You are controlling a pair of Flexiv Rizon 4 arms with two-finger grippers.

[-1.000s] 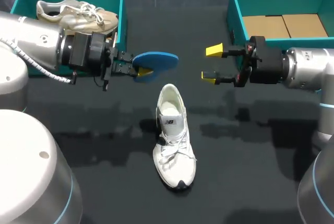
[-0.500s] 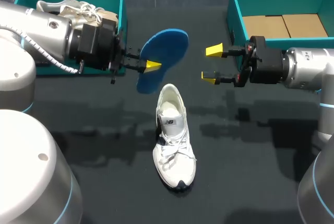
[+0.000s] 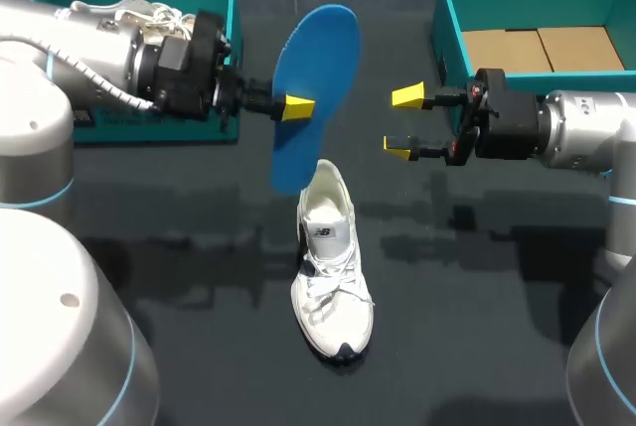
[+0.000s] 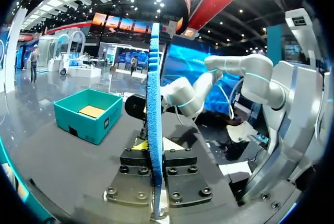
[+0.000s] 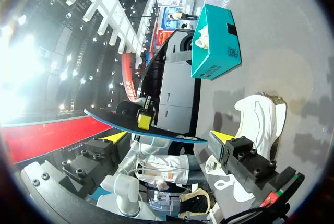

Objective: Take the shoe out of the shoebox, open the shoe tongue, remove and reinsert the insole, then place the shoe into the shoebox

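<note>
Clamping blue insole (image 3: 320, 69), left end effector (image 3: 296, 108); long axis front to back, end near shoe (image 3: 331, 277) heel; right end effector (image 3: 402, 122) apart.

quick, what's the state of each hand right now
Left hand: closed, holding the flat blue foam insole.
Right hand: open, holding nothing.
</note>
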